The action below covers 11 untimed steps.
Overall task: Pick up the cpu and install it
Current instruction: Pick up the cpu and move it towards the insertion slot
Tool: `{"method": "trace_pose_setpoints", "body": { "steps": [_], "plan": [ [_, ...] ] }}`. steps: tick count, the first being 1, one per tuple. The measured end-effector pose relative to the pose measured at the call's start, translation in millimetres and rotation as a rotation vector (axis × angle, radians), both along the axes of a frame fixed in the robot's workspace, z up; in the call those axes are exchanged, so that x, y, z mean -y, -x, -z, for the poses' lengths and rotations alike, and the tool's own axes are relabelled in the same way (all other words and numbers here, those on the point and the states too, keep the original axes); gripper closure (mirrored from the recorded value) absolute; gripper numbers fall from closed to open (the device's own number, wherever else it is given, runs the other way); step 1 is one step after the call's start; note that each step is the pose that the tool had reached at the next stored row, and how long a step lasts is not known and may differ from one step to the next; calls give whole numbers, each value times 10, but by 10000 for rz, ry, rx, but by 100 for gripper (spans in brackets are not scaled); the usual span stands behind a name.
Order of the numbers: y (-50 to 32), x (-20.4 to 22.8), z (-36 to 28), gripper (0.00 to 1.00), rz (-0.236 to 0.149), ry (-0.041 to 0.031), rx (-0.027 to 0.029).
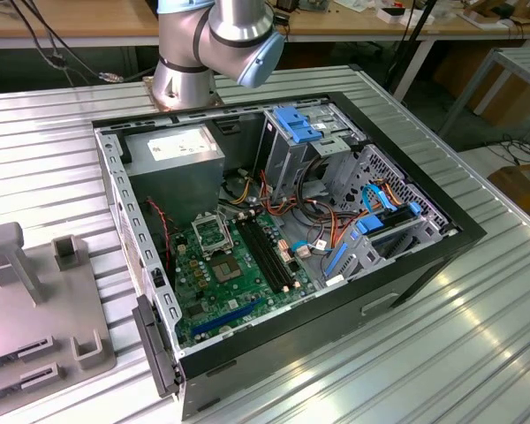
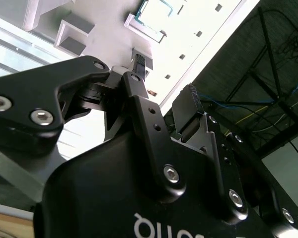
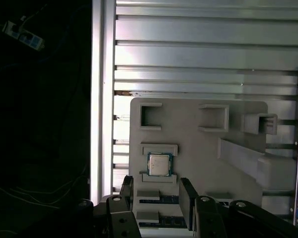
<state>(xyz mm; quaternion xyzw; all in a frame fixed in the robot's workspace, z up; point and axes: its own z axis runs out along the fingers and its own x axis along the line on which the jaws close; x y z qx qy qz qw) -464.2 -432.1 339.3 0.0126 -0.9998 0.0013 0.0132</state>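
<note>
The cpu lies flat in a square seat on a grey fixture plate, framed by low raised ridges on two opposite sides. It is a small square with a dull metal lid and a thin green edge. In the first wrist view it shows just beyond the gap between my fingers. My gripper is partly open, hovers over the plate and holds nothing.

The plate is matt and pale, with rounded corners and several more moulded pockets. Some are open U-shaped brackets and one is a long slanted rib. Slots near my fingertips hold dark flat strips. I cannot tell what they are.

In the exterior view the plate sits at the exterior view's left on a ribbed, shiny metal table. Just beside it lies a black computer case on its side, with the side panel off. Inside, a green motherboard carries the socket with its metal frame and long black memory slots. A grey power supply fills one corner, and blue plastic drive brackets sit over perforated steel cages. Orange, red and blue cables loop between them. The base of my arm, silver with blue caps, stands behind the case.
</note>
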Motion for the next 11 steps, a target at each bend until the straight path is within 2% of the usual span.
{"method": "trace_pose_setpoints", "body": {
  "steps": [7,10,11],
  "plan": [
    [1,3,15,50,1,-14,8],
    [0,5,50,50,0,-18,13],
    [0,6,80,50,0,-18,17]
  ]
}}
